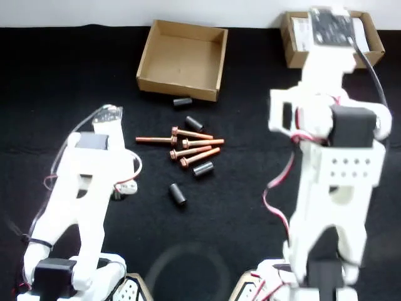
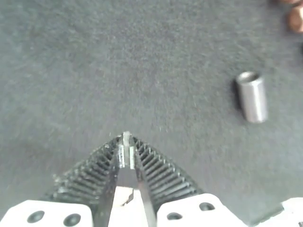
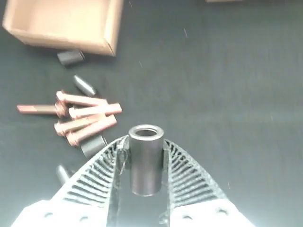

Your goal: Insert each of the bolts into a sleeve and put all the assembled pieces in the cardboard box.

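Right jaws tight around one sleeve (image 3: pixel 146 161)

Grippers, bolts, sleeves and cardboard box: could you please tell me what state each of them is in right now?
left gripper: shut.
right gripper: shut on one sleeve.
bolts: five lying loose, none inserted.
loose sleeves: four lying on the table, empty.
cardboard box: open, empty.
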